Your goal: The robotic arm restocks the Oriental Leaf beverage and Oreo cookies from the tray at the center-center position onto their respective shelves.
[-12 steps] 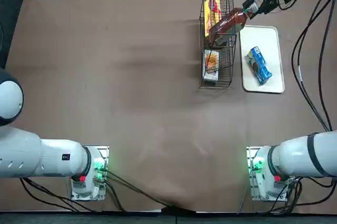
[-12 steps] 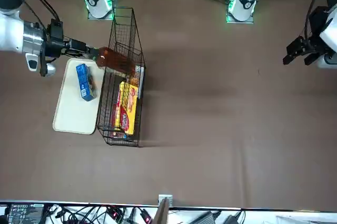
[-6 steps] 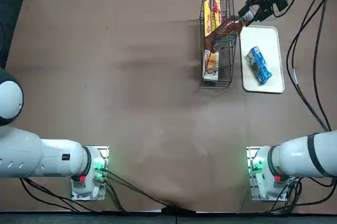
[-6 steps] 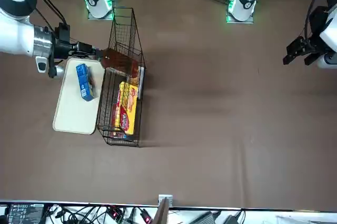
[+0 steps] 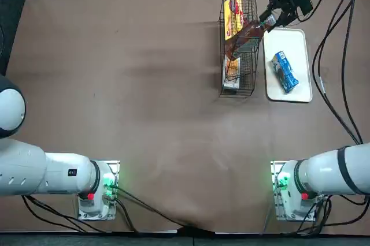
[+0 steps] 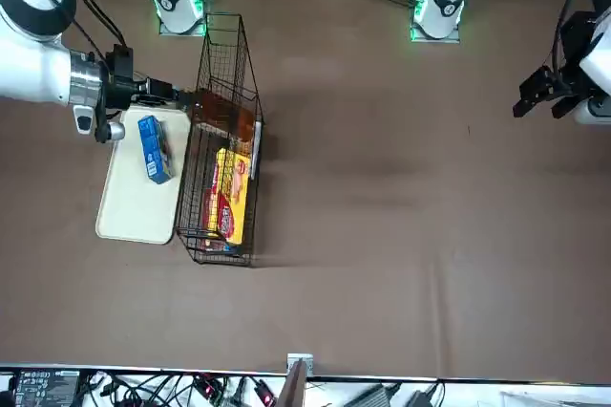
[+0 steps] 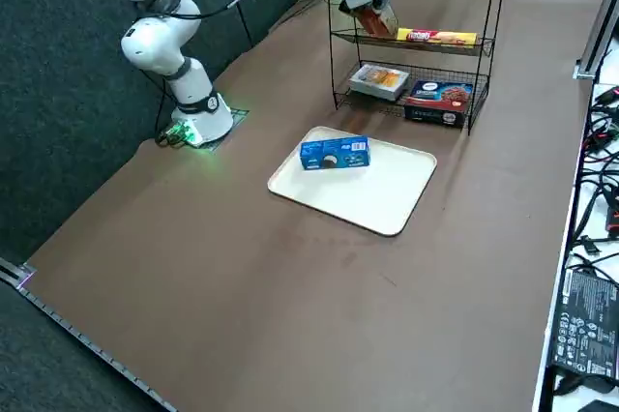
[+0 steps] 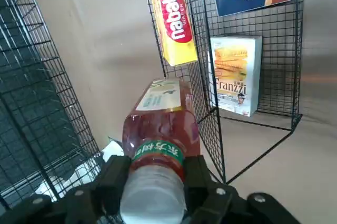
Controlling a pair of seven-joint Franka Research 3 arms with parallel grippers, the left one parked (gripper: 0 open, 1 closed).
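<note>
Nearest the robot on the right half of the table lies the tray, and on it the Oreo cookies, flat and slightly askew, not yet taken up. Just left of the tray stands the shelves, with a Franzzi box and a dark ChocoChip box on a low tier and a long yellow nabati wafer pack on the tier above.

Farther back, over the tray's far end, the right gripper is clamped on the neck of the Oriental Leaf beverage, its fingers pressed either side just below the white cap. The bottle points away from the wrist and pokes through the rack's open side at the wafer tier; whether its base already rests on the wire I cannot quite tell, since the mesh hides the contact.

The bottle looks full, so it is probably fairly heavy for its slim form, stiff enough not to buckle, but smooth and round: held by the neck alone it may swing or twist in the pads, and once laid down it may roll on the wires. The cap end is a fair hold for sliding it in lengthwise. The cookie packet, by contrast, seems light and crushable, best pinched across its narrow width near the middle, with a gentle squeeze.
</note>
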